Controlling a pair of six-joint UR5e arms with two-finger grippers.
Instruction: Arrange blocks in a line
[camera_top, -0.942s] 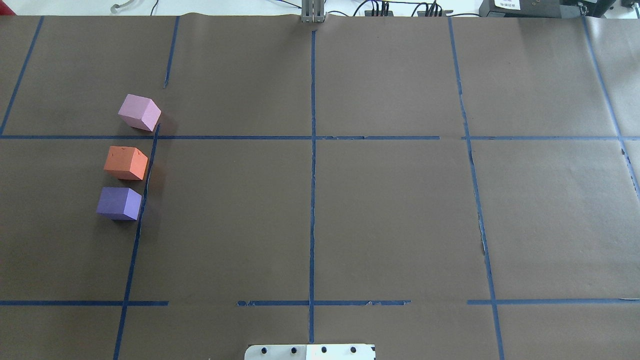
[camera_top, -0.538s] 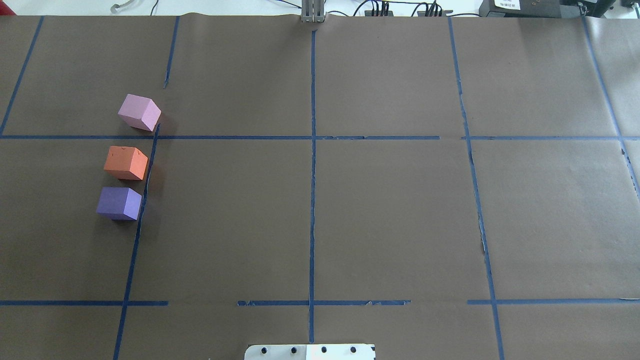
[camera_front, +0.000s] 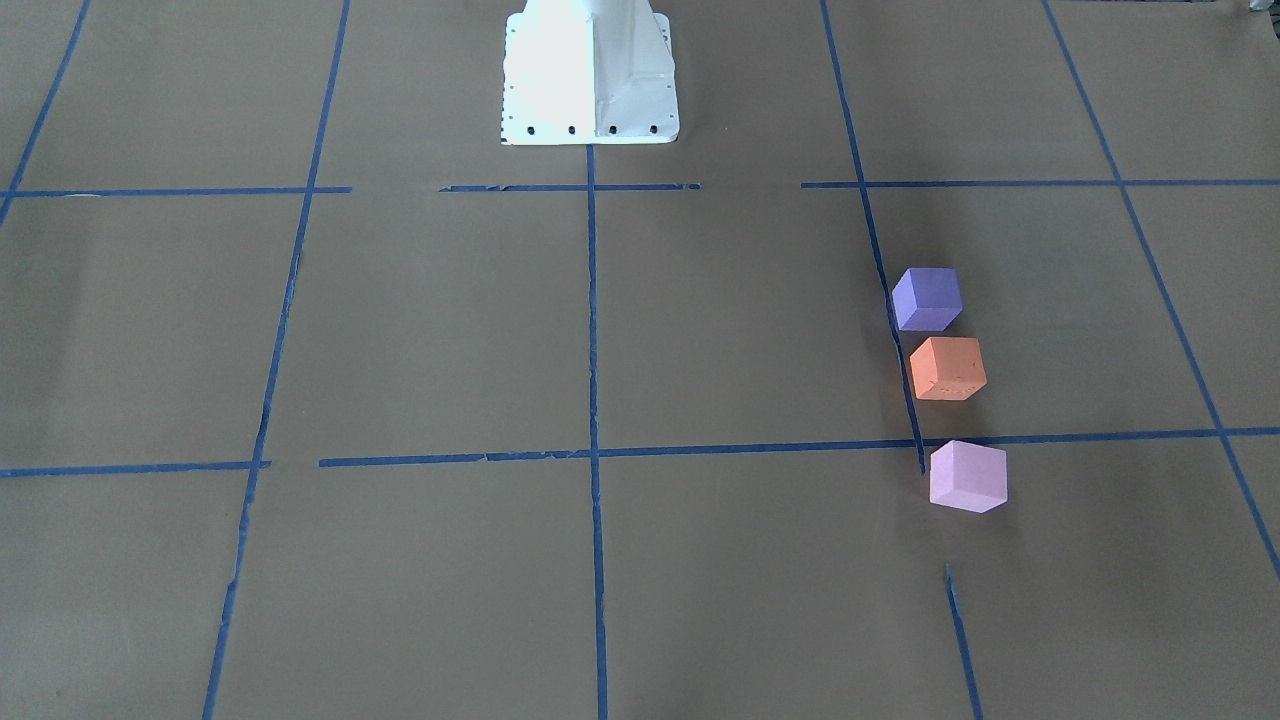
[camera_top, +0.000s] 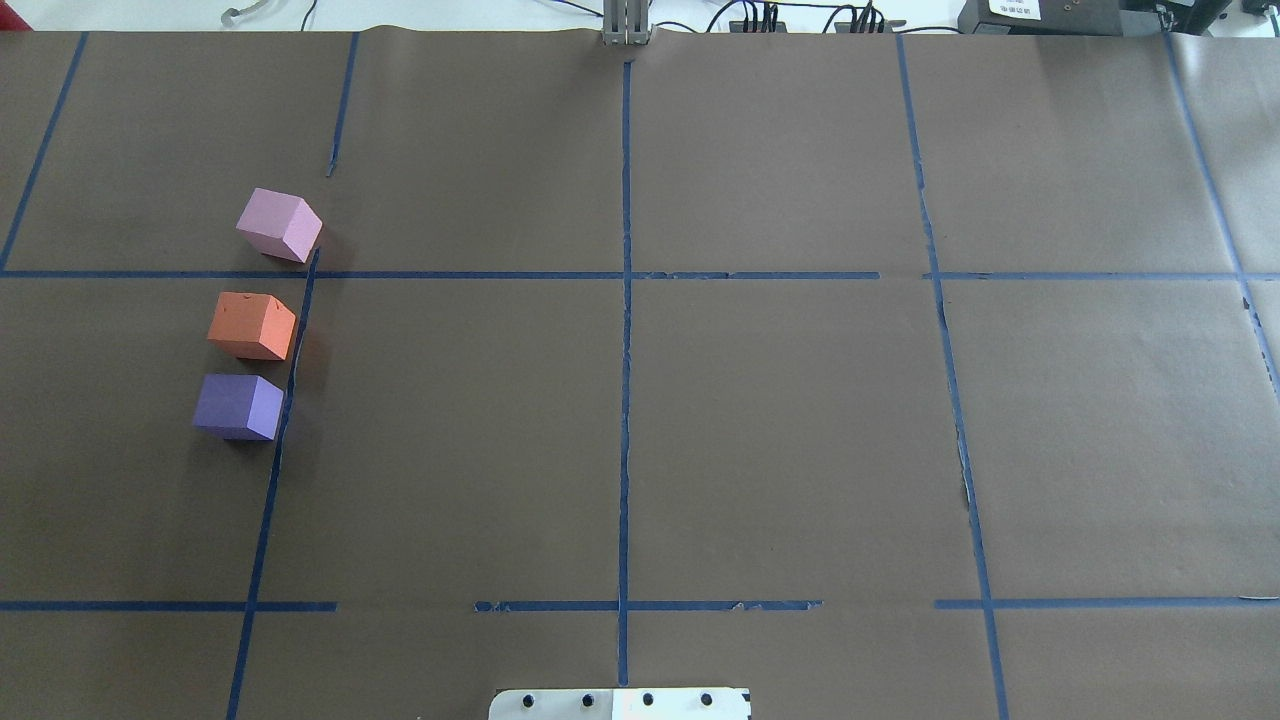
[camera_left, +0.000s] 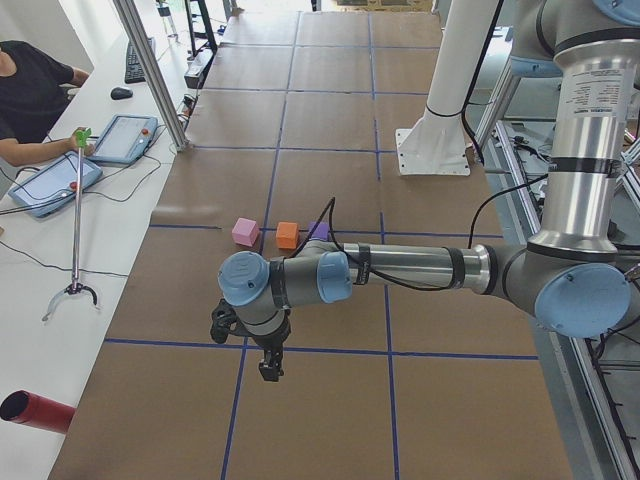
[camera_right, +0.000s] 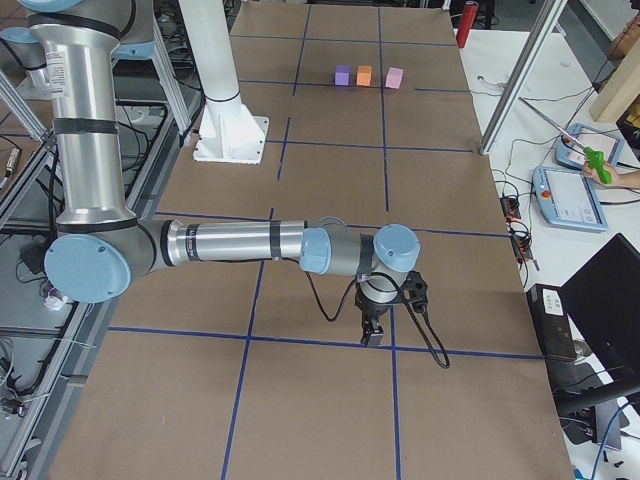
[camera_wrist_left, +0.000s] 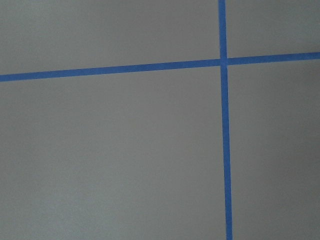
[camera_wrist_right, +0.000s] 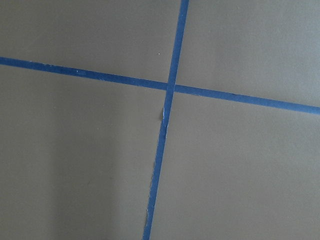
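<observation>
Three foam cubes stand in a near-straight row along a blue tape line on the robot's left side of the table: the pale pink block (camera_top: 280, 225) farthest from the robot, the orange block (camera_top: 252, 325) in the middle, the purple block (camera_top: 238, 406) nearest. They also show in the front view as pink (camera_front: 967, 476), orange (camera_front: 948, 368) and purple (camera_front: 927, 298). The left gripper (camera_left: 268, 370) hangs over bare paper, well away from the blocks. The right gripper (camera_right: 372, 338) hangs over a tape line at the far end. I cannot tell whether either is open or shut.
The robot's white base plate (camera_top: 620, 704) sits at the table's near edge. Blue tape lines (camera_top: 625, 350) cross the brown paper. An operator (camera_left: 30, 90), tablets, a metal post (camera_left: 150, 70) and a red cylinder (camera_left: 35, 412) stand beside the table.
</observation>
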